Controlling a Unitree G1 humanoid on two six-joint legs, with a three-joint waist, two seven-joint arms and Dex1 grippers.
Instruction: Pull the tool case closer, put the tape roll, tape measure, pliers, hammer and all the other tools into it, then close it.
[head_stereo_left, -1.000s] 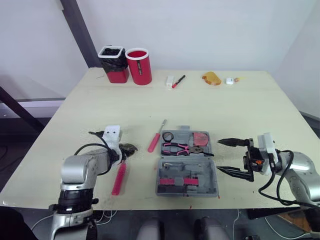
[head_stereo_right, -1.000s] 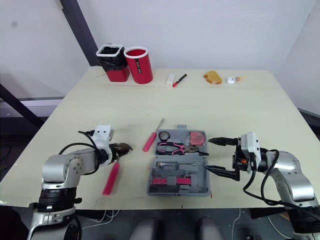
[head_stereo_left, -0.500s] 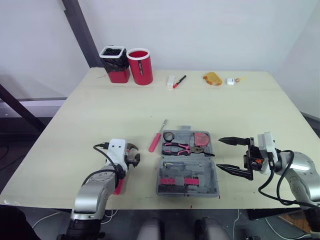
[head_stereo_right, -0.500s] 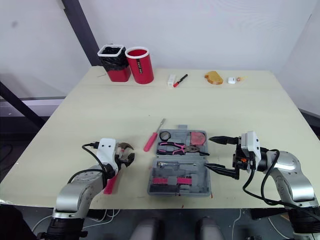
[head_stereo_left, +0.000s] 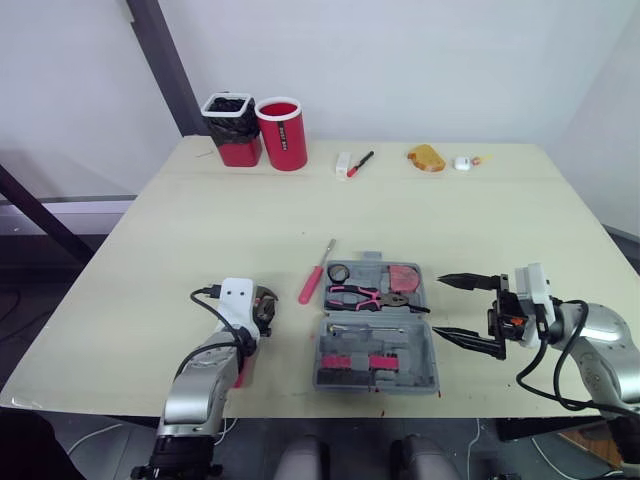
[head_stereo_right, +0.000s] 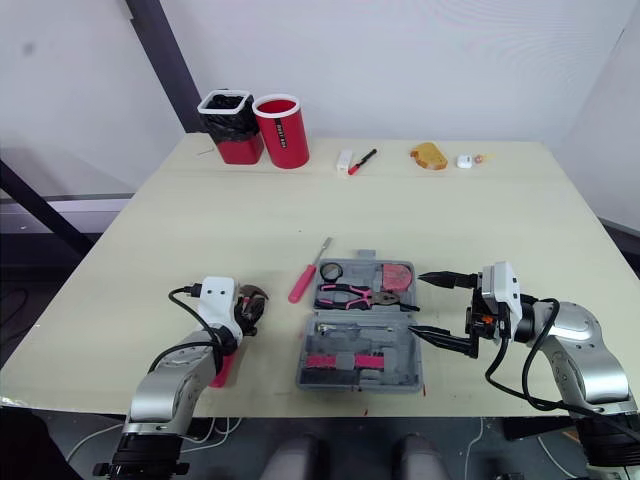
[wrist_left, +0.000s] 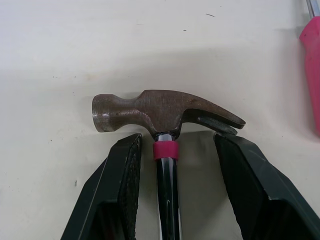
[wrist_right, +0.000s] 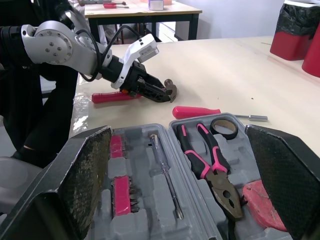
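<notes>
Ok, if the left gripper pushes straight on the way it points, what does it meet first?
The hammer: the left gripper is open astride its neck, and the head lies crosswise just past both fingertips, so they would probably butt into it first, depth permitting.

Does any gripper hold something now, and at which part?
Nothing is held. The open left gripper straddles the hammer just below its head; the right gripper is open, empty.
</notes>
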